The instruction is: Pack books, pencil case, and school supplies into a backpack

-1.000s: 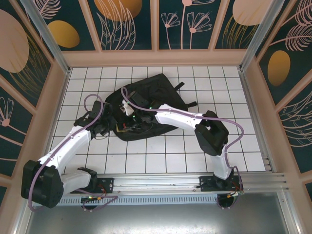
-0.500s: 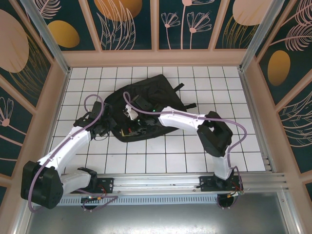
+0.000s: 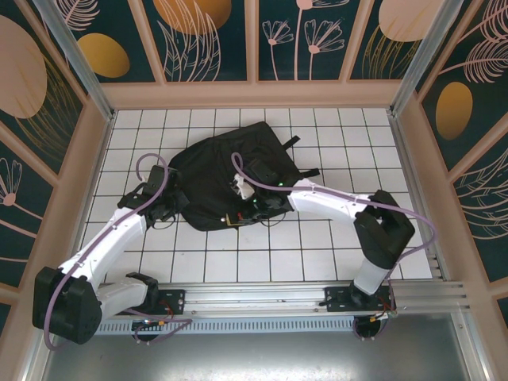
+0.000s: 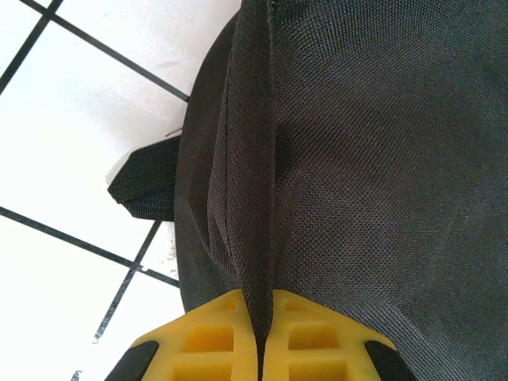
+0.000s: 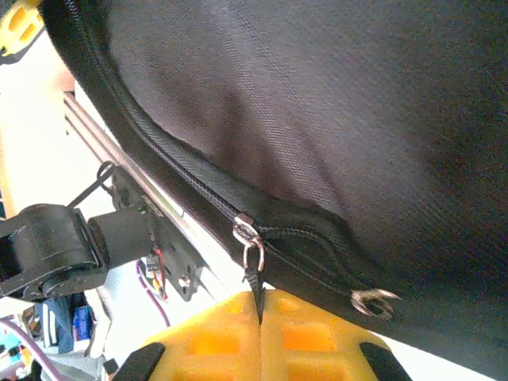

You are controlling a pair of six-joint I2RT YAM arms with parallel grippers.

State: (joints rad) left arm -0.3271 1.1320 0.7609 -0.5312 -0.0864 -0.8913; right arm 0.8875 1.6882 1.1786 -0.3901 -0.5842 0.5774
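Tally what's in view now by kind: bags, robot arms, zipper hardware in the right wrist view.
backpack: 1
Robot arms: 2 (left arm, right arm)
metal zipper sliders: 2
zipper pull: 1
Total: 6

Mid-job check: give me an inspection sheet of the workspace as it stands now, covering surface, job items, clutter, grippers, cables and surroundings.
Surface: white tiled table with dark grid lines.
Job's things: black backpack lying on the tiles, mid-table.
Clutter: nothing seen.
Grippers: left gripper shut on a fold of backpack fabric; right gripper shut on the zipper pull.
Cables: purple cable looped along each arm.
Surroundings: teal floral wall panels; metal rail at the near edge.
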